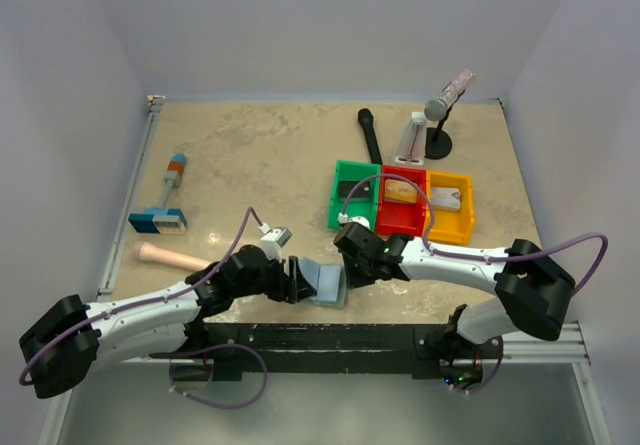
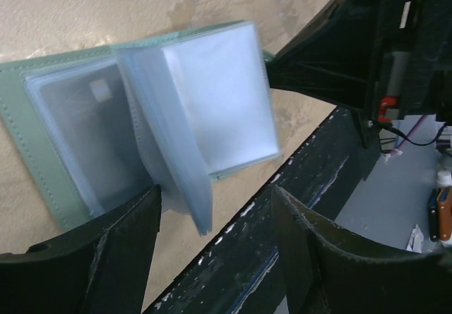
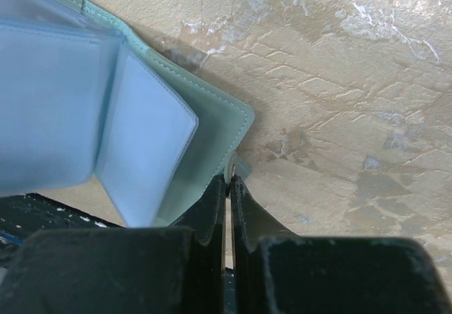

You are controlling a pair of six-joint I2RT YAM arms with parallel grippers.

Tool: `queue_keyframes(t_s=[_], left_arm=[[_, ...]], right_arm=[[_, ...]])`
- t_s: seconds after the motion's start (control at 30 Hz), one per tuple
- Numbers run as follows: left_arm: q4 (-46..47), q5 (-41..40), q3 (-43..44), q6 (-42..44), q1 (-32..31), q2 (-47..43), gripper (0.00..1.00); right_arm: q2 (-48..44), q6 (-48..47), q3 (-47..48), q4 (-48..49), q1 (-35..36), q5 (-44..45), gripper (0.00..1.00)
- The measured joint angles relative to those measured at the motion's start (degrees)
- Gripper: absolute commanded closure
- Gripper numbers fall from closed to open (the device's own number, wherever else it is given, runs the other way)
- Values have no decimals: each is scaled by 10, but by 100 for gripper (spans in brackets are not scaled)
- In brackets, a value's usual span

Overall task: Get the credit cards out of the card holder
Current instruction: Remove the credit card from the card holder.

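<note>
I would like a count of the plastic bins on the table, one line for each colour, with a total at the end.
Green bin: 1
Red bin: 1
Yellow bin: 1
Total: 3

Centre and far-left worktop (image 1: pixel 270 155): open, free passage.
Near edge: card holder (image 1: pixel 325 285) hemmed in by left end effector (image 1: pixel 298 280) and right end effector (image 1: pixel 342 268); no side access.
Right: green bin (image 1: pixel 353 197), red bin (image 1: pixel 402 215), yellow bin (image 1: pixel 452 223) form continuous barrier.
Behind bins: black cylinder (image 1: pixel 370 135), stand (image 1: pixel 438 143).
Left edge: blue-and-orange tool (image 1: pixel 163 210), wooden handle (image 1: pixel 170 257).
</note>
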Motion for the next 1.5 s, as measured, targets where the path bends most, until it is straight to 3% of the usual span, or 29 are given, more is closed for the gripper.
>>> queue_keyframes(t_s=[0.9, 1.5], left_arm=[[51, 48, 61, 31, -8, 80, 34], [-102, -126, 62, 28, -7, -98, 34]], right_arm=[[0, 0, 0, 0, -1, 0, 100], [-12, 0, -7, 2, -3, -3, 100]])
